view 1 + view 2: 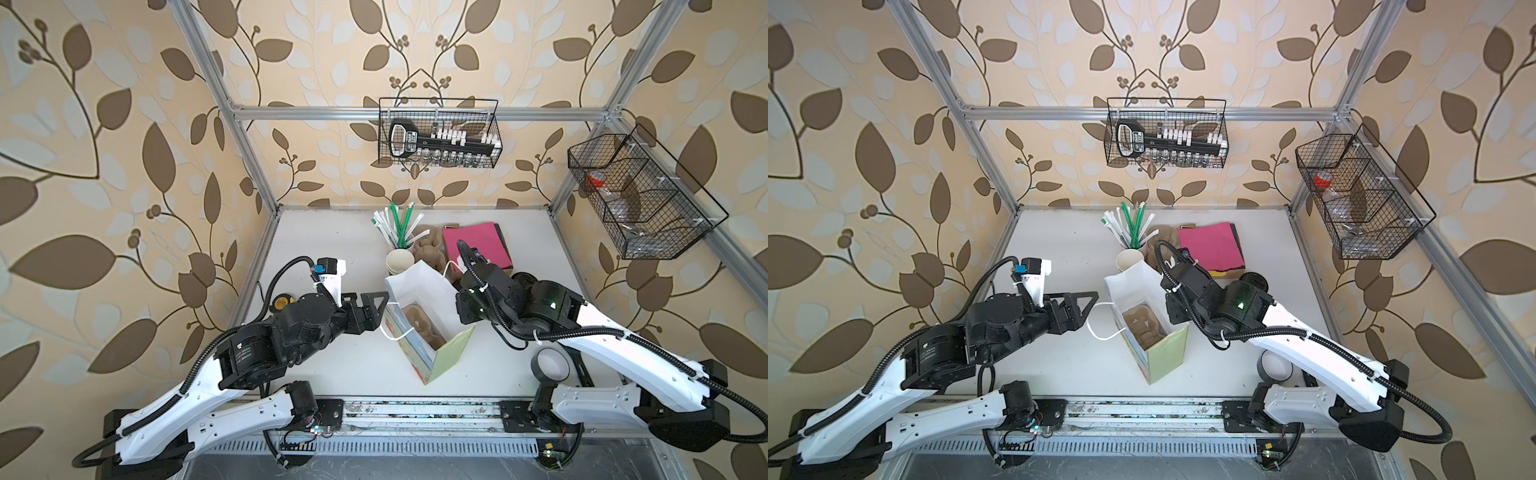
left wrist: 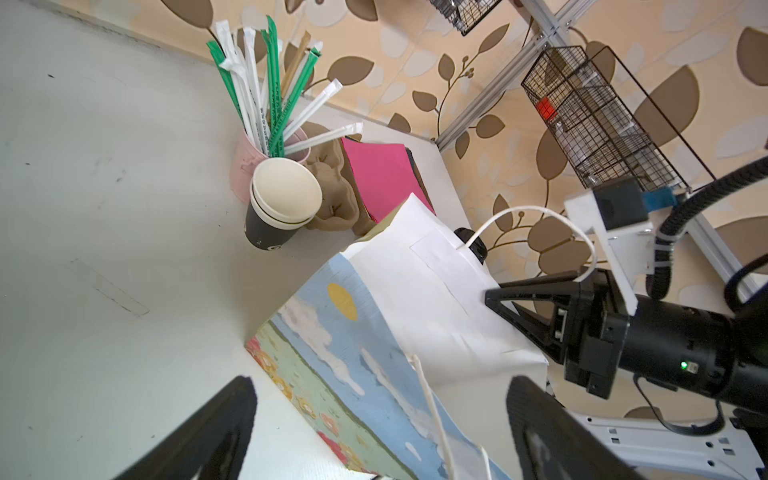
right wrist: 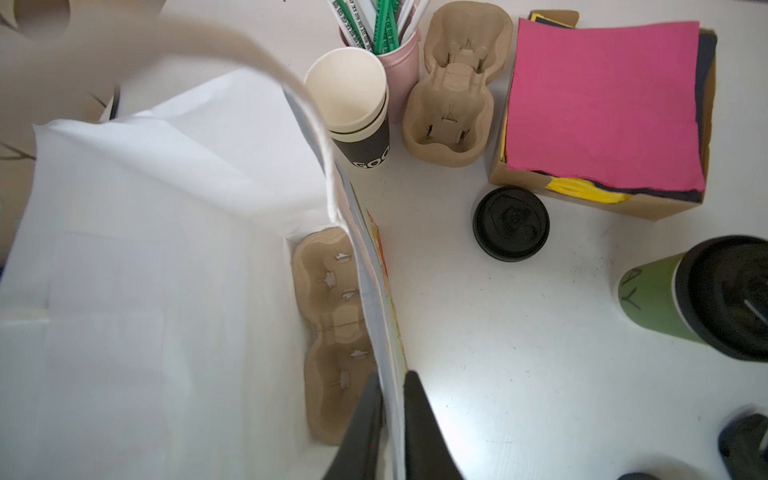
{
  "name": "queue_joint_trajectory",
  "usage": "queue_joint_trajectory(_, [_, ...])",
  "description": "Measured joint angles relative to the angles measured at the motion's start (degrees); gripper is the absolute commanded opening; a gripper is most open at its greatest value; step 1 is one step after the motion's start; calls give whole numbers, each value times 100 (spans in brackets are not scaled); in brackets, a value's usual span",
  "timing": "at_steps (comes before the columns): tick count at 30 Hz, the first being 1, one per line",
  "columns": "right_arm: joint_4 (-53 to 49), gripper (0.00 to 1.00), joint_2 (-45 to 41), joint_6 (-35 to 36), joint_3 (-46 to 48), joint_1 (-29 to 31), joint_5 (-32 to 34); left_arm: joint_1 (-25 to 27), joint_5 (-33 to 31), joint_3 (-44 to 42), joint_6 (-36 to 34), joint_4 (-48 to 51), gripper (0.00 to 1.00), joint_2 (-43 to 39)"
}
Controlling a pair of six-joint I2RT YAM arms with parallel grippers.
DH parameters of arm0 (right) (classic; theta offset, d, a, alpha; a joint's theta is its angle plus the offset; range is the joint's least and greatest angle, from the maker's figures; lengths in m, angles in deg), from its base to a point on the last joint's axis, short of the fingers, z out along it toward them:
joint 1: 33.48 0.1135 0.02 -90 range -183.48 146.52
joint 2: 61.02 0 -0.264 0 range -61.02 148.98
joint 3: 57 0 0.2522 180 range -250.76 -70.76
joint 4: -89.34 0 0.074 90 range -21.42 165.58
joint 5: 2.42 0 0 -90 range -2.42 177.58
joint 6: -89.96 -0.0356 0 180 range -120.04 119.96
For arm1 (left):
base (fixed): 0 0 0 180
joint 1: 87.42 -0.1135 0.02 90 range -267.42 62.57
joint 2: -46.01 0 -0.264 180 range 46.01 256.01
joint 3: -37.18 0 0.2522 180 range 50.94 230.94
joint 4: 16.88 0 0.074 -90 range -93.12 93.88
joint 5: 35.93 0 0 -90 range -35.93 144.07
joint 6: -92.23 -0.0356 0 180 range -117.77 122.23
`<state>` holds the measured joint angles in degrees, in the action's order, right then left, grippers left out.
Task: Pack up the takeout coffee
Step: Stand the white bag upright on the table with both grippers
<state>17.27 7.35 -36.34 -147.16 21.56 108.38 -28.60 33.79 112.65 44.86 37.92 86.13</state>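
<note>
The takeout coffee (image 3: pixel 648 299), a green cup with a black lid, stands on the table to the right of the paper bag (image 1: pixel 432 353); in a top view only its lid (image 1: pixel 1255 281) peeks out behind the right arm. My right gripper (image 3: pixel 392 384) is shut on the bag's right wall at the rim. A brown cup carrier (image 3: pixel 324 324) lies on the bag's floor. My left gripper (image 2: pixel 380 386) is open at the bag's left side, with the white handle loop (image 2: pixel 432 411) hanging loose between its fingers.
Behind the bag stand stacked lidless cups (image 1: pixel 400 262), a pink cup of straws (image 1: pixel 395 226), spare carriers (image 1: pixel 428 249) and a box of pink napkins (image 1: pixel 478 245). A loose black lid (image 3: pixel 511 224) lies beside the box. A tape roll (image 1: pixel 550 363) lies front right.
</note>
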Motion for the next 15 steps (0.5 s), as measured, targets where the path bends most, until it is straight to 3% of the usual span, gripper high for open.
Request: queue_joint_trajectory(15, [-33, 5, -330, 184, 103, -1130, -52, 0, -1360, 369, -1421, 501, 99, 94])
